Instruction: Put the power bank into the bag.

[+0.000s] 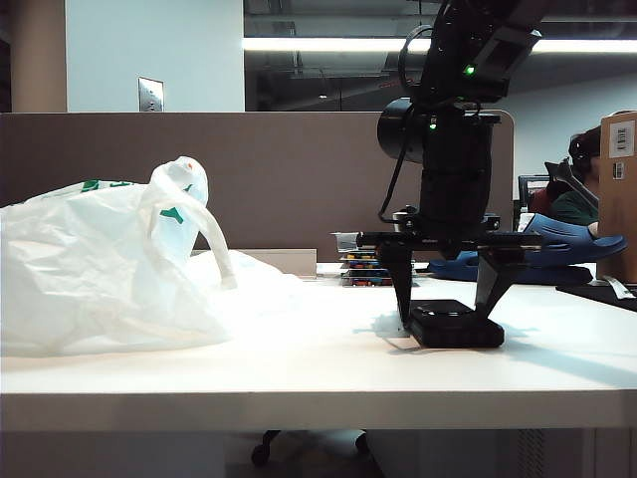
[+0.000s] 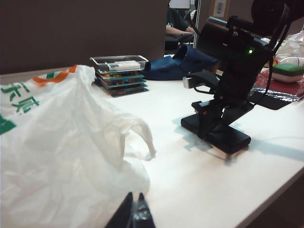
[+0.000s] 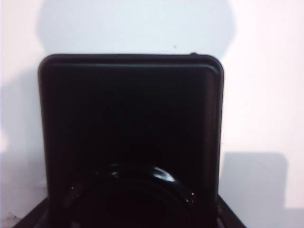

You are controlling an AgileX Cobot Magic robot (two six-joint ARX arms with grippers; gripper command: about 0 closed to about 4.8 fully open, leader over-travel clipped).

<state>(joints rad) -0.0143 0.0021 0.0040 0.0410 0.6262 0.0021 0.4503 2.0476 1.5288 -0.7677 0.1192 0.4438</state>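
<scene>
Right hand (image 1: pixel 448 317) astride slab-flat black power bank (image 1: pixel 458 325)

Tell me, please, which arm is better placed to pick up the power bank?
The right. Its gripper straddles the power bank on the table, jaws either side. The left gripper sits shut beside the bag, far from it.

bag (image 2: pixel 57 142): green and orange print, characters unreadable | box (image 1: pixel 619 149): barcode label, digits illegible

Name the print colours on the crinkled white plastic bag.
Green and orange on the crinkled white plastic bag, clearest in the left wrist view.
</scene>
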